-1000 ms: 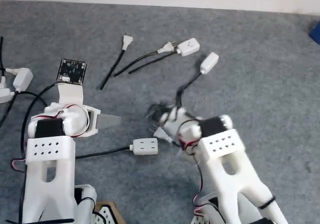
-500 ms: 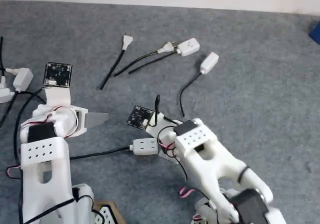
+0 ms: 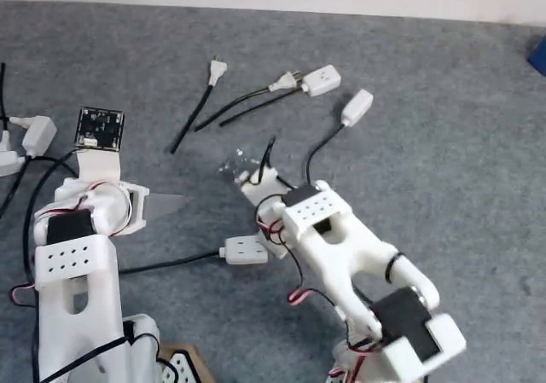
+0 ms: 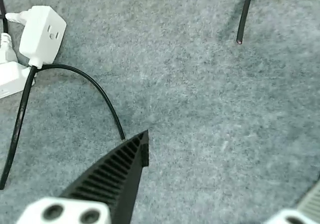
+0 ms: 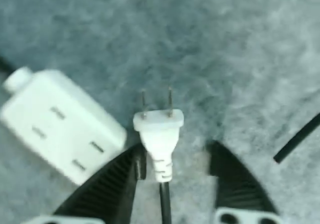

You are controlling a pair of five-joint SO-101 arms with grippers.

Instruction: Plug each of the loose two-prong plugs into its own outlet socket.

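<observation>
Pinch the white moulded two-prong plug (image 5: 159, 134), lying between the spread jaws of the right pincer (image 5: 176, 153) just beside the white rectangular outlet socket block (image 5: 60, 131) on the grey carpeted worktop (image 5: 250, 44), by its flat sides behind the prongs (probably light, hard and slick).

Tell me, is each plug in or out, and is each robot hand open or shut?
Right hand: open, one finger on each side of the near plug.
Near plug: out, prongs bare.
Near socket: empty, nothing plugged in.
Left hand: open, holding nothing.
Far plug: out, lying loose on the carpet.
</observation>
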